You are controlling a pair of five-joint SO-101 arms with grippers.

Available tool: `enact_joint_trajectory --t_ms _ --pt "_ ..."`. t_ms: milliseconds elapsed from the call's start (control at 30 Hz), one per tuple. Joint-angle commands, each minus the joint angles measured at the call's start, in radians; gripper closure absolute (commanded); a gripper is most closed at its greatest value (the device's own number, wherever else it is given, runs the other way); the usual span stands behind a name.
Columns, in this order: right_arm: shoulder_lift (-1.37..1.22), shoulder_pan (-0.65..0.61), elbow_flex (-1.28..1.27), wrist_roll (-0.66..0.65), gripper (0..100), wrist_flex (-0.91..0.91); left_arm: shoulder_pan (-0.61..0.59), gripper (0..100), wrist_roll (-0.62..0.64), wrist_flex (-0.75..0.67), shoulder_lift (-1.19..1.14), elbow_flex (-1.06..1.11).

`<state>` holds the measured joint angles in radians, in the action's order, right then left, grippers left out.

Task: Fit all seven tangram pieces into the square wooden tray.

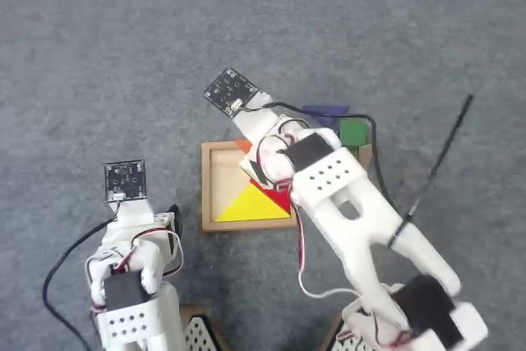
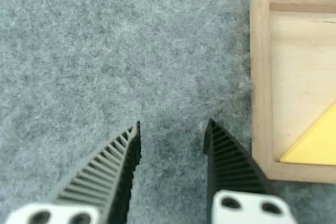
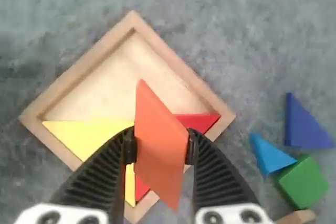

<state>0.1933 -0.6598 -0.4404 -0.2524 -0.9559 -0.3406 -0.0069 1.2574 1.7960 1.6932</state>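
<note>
Over the wooden tray (image 3: 79,69), I am pinching the orange piece (image 3: 159,148) edgewise in my right fingers (image 3: 105,177) for slotting in, left fingers (image 2: 113,166) spread.

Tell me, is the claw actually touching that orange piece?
Touching. The right wrist view shows the right gripper clamped on both sides of the orange piece.

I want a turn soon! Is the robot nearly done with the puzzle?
Not yet. The yellow triangle and red triangle lie in the tray. The right gripper holds the orange piece over it. The dark blue triangle, light blue triangle and green square wait outside.
</note>
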Motion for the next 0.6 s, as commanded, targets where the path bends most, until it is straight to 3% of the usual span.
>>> enact_joint_trajectory --t_ms 0,233,367,467,567 --pt "-0.088 0.027 0.157 0.127 99.1 -0.021 0.003 81 -0.005 0.003 0.020 -0.010" --pt "-0.420 0.021 0.508 0.371 98.9 -0.205 0.003 81 -0.005 0.003 0.020 -0.010" --pt "-0.535 0.013 0.640 0.399 98.9 -0.237 0.003 81 -0.005 0.003 0.020 -0.010" --pt "-0.576 -0.021 0.661 0.242 99.1 -0.231 0.003 81 -0.005 0.003 0.020 -0.010" --pt "-0.591 -0.061 0.658 -0.143 99.1 -0.231 0.003 81 -0.005 0.003 0.020 -0.010"
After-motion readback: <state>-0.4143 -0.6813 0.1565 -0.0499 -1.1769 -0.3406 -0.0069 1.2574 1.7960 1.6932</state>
